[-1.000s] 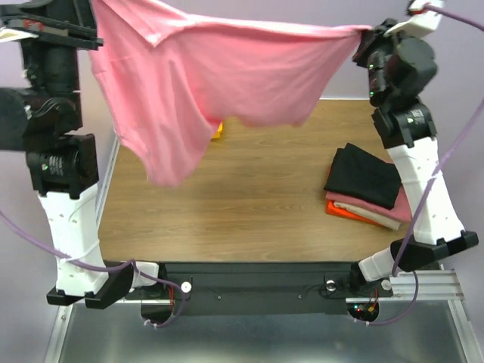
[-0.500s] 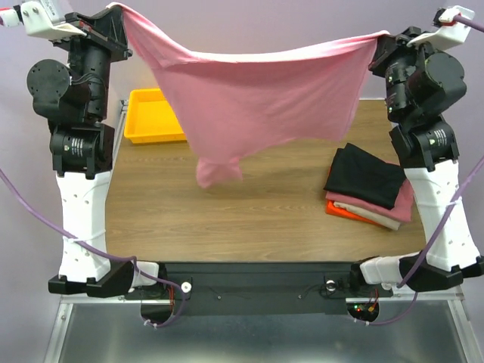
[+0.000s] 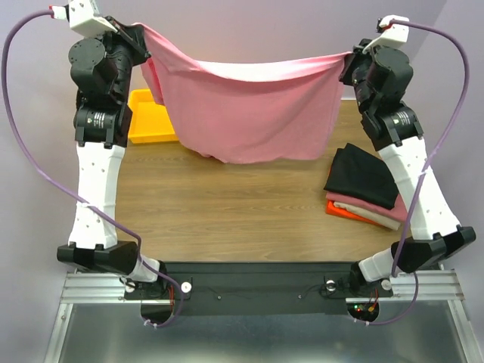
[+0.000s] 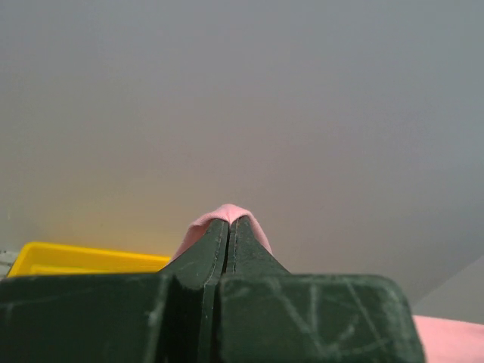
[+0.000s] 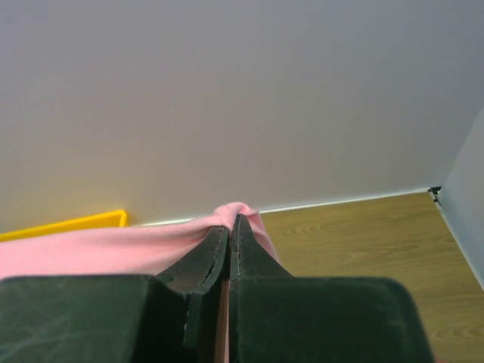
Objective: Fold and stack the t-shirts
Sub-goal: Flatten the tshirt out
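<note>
Nearest, along the near edge, the counter point(image 3: 249, 215) lies bare between the two arm bases. A little farther in, close to the right edge, sits the stack of folded shirts point(image 3: 364, 181): black on top, then pink, beige and orange-red beneath.

Beyond that, over the far half of the counter, the pink shirt point(image 3: 253, 113) hangs like a curtain. The left gripper point(image 3: 140, 34) is pinched tight on one top corner and the right gripper point(image 3: 349, 59) on the other; both wrist views show cloth peeking out between closed fingers. The shirt's long axis runs left to right, parallel to the far edge, sagging slightly in the middle. Whether its lower hem touches the wood cannot be told.

The open space for laying it flat lies toward the near edge, so both arms would probably have to lower it together. The stack is closer to the right arm.

Farthest, at the far left corner, a yellow tray point(image 3: 144, 121) shows partly behind the cloth.
</note>
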You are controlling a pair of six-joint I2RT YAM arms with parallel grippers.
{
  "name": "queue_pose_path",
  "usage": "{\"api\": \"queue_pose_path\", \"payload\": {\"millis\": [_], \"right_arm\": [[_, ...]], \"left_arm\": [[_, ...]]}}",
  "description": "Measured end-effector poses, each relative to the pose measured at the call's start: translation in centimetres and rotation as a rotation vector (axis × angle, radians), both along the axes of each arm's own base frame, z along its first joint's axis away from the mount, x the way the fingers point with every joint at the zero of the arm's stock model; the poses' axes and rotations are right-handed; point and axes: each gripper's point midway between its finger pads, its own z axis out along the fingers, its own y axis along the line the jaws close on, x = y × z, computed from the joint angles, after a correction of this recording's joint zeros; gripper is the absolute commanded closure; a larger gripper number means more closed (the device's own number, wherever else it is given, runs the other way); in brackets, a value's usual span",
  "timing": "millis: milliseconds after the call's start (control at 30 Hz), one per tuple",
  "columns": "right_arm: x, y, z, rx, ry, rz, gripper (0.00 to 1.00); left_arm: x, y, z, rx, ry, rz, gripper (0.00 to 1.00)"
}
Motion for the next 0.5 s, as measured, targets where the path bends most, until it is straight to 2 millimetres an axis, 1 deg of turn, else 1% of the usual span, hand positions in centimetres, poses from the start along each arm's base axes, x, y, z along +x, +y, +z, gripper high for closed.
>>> {"api": "queue_pose_path", "payload": {"millis": [33,100,133,167,200,233,267,300,333,367,400,433,500], "right_arm": [[-0.5,-0.1,0.0,-0.001,0.000,0.005,1.00],[-1.7,-0.1,0.7,0.003,-0.018,0.026,1.00],[-2.8,-0.2,1.3,0.007,-0.033,0.040,0.99],[-4.2,-0.4,2.1,0.011,-0.050,0.056,1.00],[-5.2,-0.5,2.9,0.019,-0.071,0.065,1.00],[-6.7,-0.7,4.0,0.030,-0.102,0.083,1.00],[-8.7,-1.1,5.2,0.045,-0.139,0.098,0.99],[-10.5,-1.3,6.1,0.059,-0.171,0.116,1.00],[-11.6,-1.5,6.7,0.070,-0.193,0.126,0.99],[-14.1,-1.8,7.8,0.087,-0.235,0.156,0.99],[-15.1,-1.8,8.2,0.095,-0.252,0.172,1.00],[-17.2,-1.9,9.1,0.108,-0.287,0.204,1.00],[-19.6,-1.8,9.8,0.125,-0.320,0.249,1.00]], "left_arm": [[-0.1,0.0,-0.6,-0.002,0.020,0.001,1.00],[-0.8,0.2,-0.9,-0.013,0.029,0.005,1.00],[-1.6,0.3,-0.7,-0.021,0.025,0.005,1.00],[-3.1,0.4,-0.8,-0.035,0.023,0.002,1.00],[-3.8,0.5,-1.0,-0.041,0.023,0.001,1.00],[-5.4,0.7,-0.8,-0.050,0.012,-0.001,1.00],[-7.5,0.9,-0.7,-0.061,0.001,-0.003,1.00],[-9.3,1.1,-0.2,-0.071,-0.021,-0.003,1.00],[-11.2,1.3,0.6,-0.081,-0.048,-0.003,1.00],[-13.1,1.6,1.5,-0.089,-0.081,-0.002,1.00],[-15.2,1.9,2.6,-0.098,-0.125,-0.002,1.00],[-17.9,2.2,3.9,-0.106,-0.181,-0.005,1.00],[-21.4,2.5,5.3,-0.117,-0.248,-0.010,1.00]]}}
